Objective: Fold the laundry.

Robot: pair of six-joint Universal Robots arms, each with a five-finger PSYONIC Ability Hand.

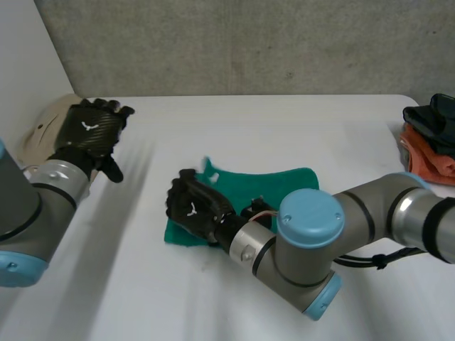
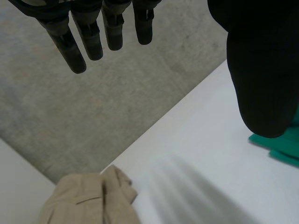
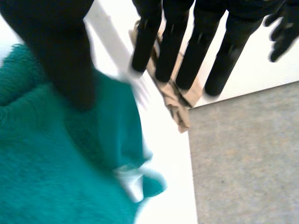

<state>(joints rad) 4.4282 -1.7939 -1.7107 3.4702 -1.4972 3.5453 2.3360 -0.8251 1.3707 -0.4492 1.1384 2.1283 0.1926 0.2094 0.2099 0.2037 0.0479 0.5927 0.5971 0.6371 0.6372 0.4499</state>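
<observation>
Towel point(image 1: 284, 179): plain teal green, mid bench.
Bench point(image 1: 284, 121): plain white.
Left hand point(image 1: 89, 131): black, fine carbon-weave pattern, small white mark on the back.
Right hand point(image 1: 193, 209): black, same white mark.
Arms point(image 1: 370, 202): grey, light-blue caps.
Garment point(image 1: 39, 128), far left corner: plain beige.
Cloth point(image 1: 426, 162), right edge: orange, under a black item point(image 1: 435, 119).
Floor point(image 1: 249, 42): speckled grey.

Bright, diffuse light overall, w/ white table point(image 1: 234, 135) glaring to near blown-out in right wrist view.
</observation>
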